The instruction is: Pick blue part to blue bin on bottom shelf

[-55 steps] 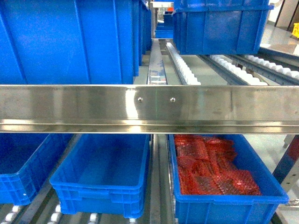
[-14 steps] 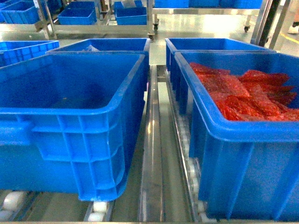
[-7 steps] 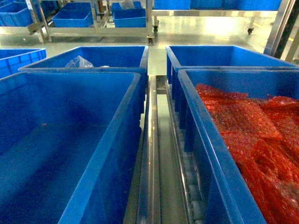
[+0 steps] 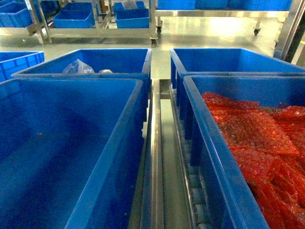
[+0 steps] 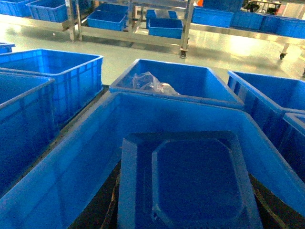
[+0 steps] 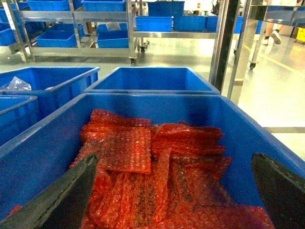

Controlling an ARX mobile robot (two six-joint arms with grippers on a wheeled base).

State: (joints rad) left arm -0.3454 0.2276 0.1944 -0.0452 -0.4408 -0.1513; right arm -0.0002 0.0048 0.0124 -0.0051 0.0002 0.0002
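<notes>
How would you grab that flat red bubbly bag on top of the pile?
Probably from straight above, pinching its near edge: the red bag lies flat on the pile, and the tall walls of its crate block every sideways approach.

blue bin: smooth, glossy blue plastic
red bags: shiny, bubble-textured plastic film
centre rail: brushed, reflective steel
rollers: pale matt plastic
floor: glossy, polished

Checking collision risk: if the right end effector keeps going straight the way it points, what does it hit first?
Most likely not the red bubble-wrap bags in the crate: it points almost level and would pass above them; what it would hit beyond is unclear.
</notes>
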